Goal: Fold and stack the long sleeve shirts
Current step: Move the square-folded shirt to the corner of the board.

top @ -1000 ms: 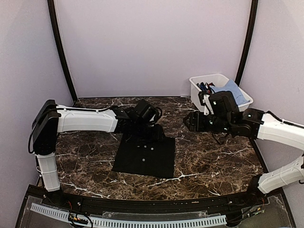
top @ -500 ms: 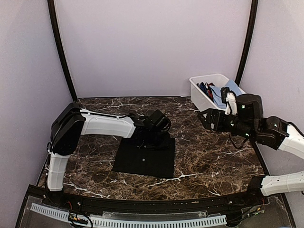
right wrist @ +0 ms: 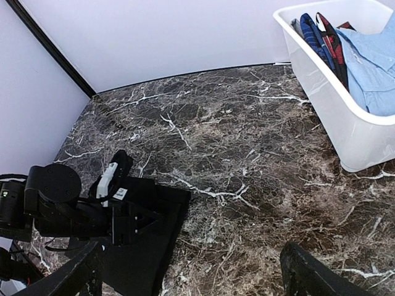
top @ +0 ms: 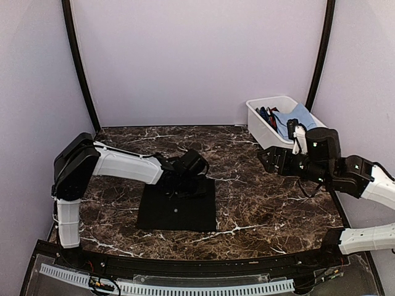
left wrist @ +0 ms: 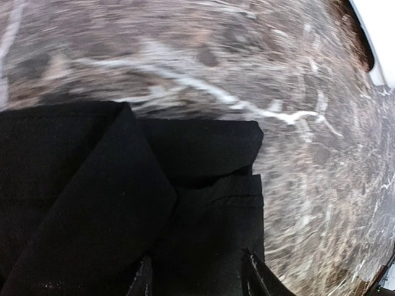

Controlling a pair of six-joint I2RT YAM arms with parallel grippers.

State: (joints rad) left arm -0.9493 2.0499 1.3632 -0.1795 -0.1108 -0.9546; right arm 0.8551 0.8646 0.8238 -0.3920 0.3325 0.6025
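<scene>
Evenness matters: the left claw (left wrist: 197, 280), half parted over the plain black folded cloth shirt (top: 179, 213) on the dark marbled counter (top: 265, 203), should keep layers square; whether it pinches, I cannot tell. The right claw (right wrist: 194, 271) hangs spread, empty.

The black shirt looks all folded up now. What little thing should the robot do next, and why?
Probably keep the left end effector on the shirt and slide it to the left. The black shirt lies flat on the table as a neat folded rectangle, with its far edge between that end effector's fingers, so nothing seems left to fold. The right end effector hangs open, away from it.
</scene>
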